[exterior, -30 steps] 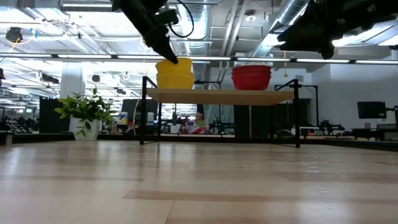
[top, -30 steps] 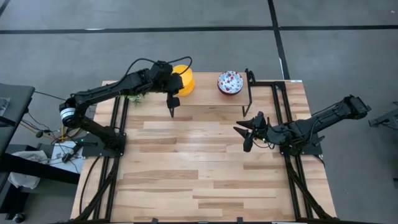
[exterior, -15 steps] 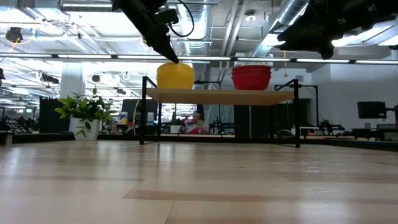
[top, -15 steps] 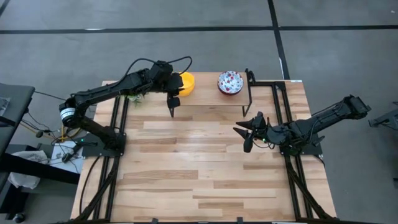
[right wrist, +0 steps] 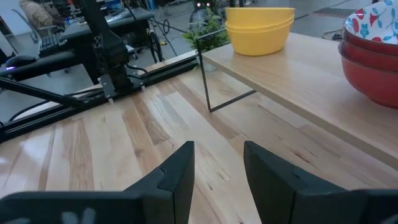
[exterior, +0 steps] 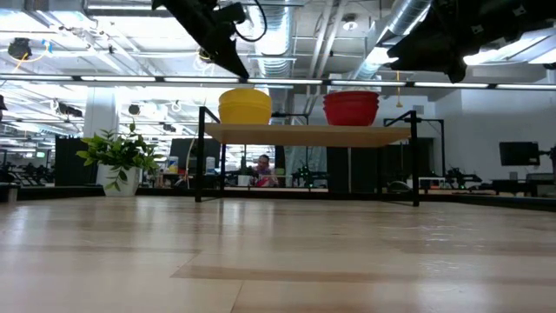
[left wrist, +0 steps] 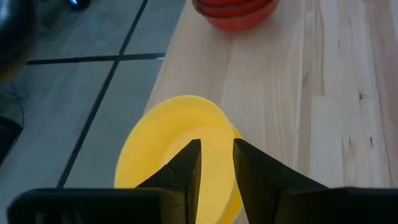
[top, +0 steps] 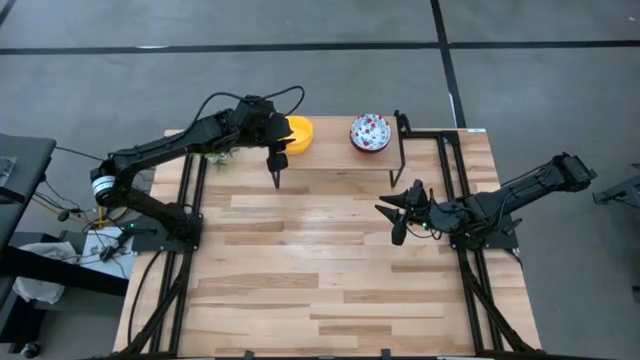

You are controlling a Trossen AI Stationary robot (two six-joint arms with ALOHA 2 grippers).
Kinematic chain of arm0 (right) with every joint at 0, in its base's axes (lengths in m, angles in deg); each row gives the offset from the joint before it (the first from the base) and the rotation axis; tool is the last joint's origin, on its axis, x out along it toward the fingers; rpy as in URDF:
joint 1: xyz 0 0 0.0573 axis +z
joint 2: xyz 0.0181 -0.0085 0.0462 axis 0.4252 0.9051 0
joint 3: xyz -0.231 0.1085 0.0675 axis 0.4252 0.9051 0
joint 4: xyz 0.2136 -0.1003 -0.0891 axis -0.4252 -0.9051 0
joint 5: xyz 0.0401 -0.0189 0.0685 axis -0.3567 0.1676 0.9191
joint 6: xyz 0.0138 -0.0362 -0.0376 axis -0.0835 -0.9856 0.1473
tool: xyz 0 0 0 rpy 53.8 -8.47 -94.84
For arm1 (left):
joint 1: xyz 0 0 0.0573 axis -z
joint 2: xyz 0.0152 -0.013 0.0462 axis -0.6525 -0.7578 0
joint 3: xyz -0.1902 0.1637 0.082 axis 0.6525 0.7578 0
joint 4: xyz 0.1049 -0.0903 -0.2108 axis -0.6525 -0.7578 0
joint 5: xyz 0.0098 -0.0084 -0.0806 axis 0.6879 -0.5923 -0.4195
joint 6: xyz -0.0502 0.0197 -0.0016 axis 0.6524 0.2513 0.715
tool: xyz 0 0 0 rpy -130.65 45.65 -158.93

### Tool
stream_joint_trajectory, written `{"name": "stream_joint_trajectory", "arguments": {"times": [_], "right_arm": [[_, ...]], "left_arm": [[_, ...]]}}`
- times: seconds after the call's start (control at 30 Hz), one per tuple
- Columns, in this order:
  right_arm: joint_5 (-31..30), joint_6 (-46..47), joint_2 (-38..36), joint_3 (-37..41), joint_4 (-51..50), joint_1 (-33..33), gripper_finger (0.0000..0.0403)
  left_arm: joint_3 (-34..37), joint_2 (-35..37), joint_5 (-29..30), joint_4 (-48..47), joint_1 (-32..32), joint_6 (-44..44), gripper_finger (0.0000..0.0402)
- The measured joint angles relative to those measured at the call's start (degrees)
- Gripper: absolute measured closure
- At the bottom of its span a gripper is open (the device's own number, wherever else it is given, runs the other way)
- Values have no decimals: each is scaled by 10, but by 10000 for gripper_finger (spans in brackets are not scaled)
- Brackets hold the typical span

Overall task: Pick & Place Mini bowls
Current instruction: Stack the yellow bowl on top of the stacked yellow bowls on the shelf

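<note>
Yellow mini bowls [top: 297, 133] sit stacked upright, mouths up, on the shelf [exterior: 304, 133].

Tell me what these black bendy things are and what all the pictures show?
They are two robot arms at a wooden table. One picture looks down from above, one looks across the tabletop, and two come from cameras on the arms' wrists. On a raised shelf sit stacked yellow bowls and stacked red, flowery bowls. A small plant stands nearby. The left pincer hangs above the yellow bowls, open and empty. The right pincer waits open over the table, holding nothing.
</note>
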Motion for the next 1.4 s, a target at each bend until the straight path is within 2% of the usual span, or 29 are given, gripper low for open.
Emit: {"name": "stream_joint_trajectory", "arguments": {"times": [0.1,0.33,0.53,0.7,0.77,1.0,1.1,1.4], "right_arm": [[0,-2,0,0,0,0,274],[-2,-2,0,0,0,0,274],[-2,-2,0,0,0,0,274],[-1,-2,0,0,0,1,274],[-1,-2,0,0,0,3,274],[0,2,0,0,0,5,274],[0,2,0,0,0,5,274],[0,2,0,0,-2,5,274]], "left_arm": [[0,9,1,1,0,0,309],[0,11,62,21,0,6,309],[0,-8,73,49,7,13,309],[1,-26,115,55,9,-1,309],[1,-26,114,52,9,-1,309],[1,-26,117,53,43,10,309],[1,-33,137,54,62,16,309],[51,-32,183,61,70,30,309]]}}
